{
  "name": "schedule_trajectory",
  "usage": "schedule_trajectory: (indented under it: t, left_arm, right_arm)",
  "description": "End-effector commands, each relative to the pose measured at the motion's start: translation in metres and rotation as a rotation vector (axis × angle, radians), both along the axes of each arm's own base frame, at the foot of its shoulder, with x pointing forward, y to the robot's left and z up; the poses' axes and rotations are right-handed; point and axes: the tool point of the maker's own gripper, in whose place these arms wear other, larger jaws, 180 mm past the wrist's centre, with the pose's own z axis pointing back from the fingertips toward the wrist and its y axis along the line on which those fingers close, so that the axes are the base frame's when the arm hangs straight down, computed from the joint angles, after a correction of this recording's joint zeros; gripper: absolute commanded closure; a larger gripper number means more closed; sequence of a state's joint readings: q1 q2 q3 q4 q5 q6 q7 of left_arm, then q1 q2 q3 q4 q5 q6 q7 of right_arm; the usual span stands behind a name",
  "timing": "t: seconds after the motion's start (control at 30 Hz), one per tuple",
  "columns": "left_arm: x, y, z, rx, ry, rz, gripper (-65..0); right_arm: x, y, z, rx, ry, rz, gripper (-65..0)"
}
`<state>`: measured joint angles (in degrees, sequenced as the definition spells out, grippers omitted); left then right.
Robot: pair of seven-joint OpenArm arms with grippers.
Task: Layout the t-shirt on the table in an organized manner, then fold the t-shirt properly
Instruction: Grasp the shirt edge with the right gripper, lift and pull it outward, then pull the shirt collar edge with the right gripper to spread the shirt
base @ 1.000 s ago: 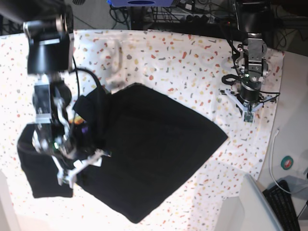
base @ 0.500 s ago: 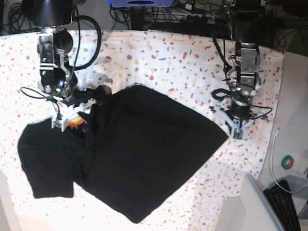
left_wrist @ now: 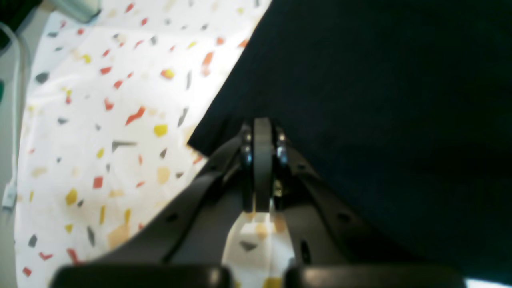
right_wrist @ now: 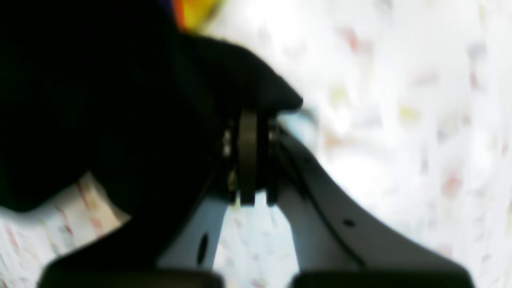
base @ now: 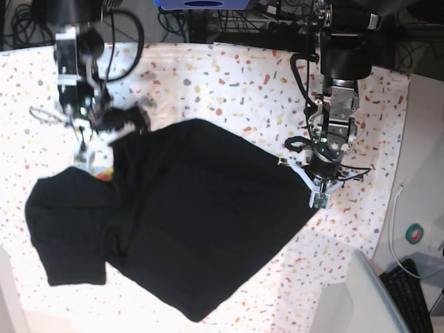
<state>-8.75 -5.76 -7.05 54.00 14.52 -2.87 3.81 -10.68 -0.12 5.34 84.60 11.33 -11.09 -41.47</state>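
The black t-shirt (base: pixel 201 222) lies spread but crooked on the speckled table (base: pixel 243 76), one sleeve at the left. An orange mark (base: pixel 104 176) shows near its collar. My right gripper (base: pixel 118 132) is at the shirt's upper left edge. In the right wrist view the right gripper (right_wrist: pixel 248 120) is shut, with black fabric (right_wrist: pixel 100 100) bunched over its tips. My left gripper (base: pixel 315 200) is at the shirt's right corner. The left wrist view shows the left gripper (left_wrist: pixel 262 128) shut, its tips on the edge of the fabric (left_wrist: pixel 380 100).
A plain grey surface (base: pixel 423 139) borders the table on the right, with a white cable (base: pixel 394 229) and a green tape roll (base: pixel 415 234). A keyboard (base: pixel 409 291) and a pale grey object (base: pixel 354 298) sit at the lower right. Cables hang behind the far edge.
My right gripper moved from the sleeve area toward the far edge and closed on fabric near the collar. The left arm moved in to the shirt's right corner, staying shut.
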Motion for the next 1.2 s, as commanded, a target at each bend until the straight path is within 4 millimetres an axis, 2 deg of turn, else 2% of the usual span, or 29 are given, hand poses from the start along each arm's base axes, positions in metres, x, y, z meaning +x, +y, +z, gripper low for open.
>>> schedule_trajectory:
  t: [0.0,0.1,0.17,0.33,0.43,0.57,0.67,0.73,0.8,0.9,1.0,1.1,1.17]
  left_arm:
    - [0.013,0.004,0.016,0.008,-0.057,0.004,0.0]
    - [0.012,0.003,0.019,0.014,-0.063,-0.001,0.0]
    - [0.005,0.004,0.015,0.012,-0.055,0.002,0.0]
    - [-0.003,0.002,0.013,0.012,-0.052,-0.001,0.0]
    - [0.003,-0.010,0.017,-0.015,-0.070,-0.001,0.0]
    - [0.017,-0.025,0.032,-0.032,-0.110,-0.011,0.0]
    - [0.031,-0.038,0.040,-0.060,-0.133,-0.014,0.0]
    - [0.038,-0.051,0.040,-0.089,-0.136,-0.019,0.0]
    - [0.046,-0.060,0.039,-0.108,-0.132,-0.021,0.0]
    - [0.051,-0.068,0.028,-0.128,-0.094,-0.021,0.0]
    - [0.050,-0.071,0.011,-0.136,-0.040,-0.019,0.0]
    - [0.043,-0.065,-0.002,-0.122,-0.033,0.000,0.0]
    - [0.037,-0.066,-0.009,-0.089,-0.045,-0.023,0.0]
  right_arm:
    - [0.001,-0.009,0.013,-0.019,-0.035,-0.013,0.0]
    - [-0.028,-0.021,0.022,-0.030,-0.011,-0.040,0.0]
    - [-0.045,-0.033,0.027,-0.054,-0.001,-0.050,0.0]
    - [-0.079,-0.036,0.021,-0.063,0.058,-0.052,0.0]
    - [-0.096,-0.037,0.016,-0.064,0.093,-0.054,0.0]
    - [-0.112,-0.052,0.018,-0.085,0.113,-0.095,0.0]
    - [-0.112,-0.044,0.018,-0.044,0.127,-0.085,0.0]
    - [-0.109,-0.016,0.017,0.108,0.150,-0.026,0.0]
    - [-0.104,0.004,0.022,0.221,0.163,0.027,0.0]
    - [-0.093,-0.008,0.051,0.229,0.089,-0.007,0.0]
    - [-0.082,-0.033,0.083,0.155,-0.047,-0.060,0.0]
    - [-0.055,-0.068,0.094,0.069,-0.194,-0.127,0.0]
    - [-0.029,-0.094,0.090,0.014,-0.249,-0.130,0.0]
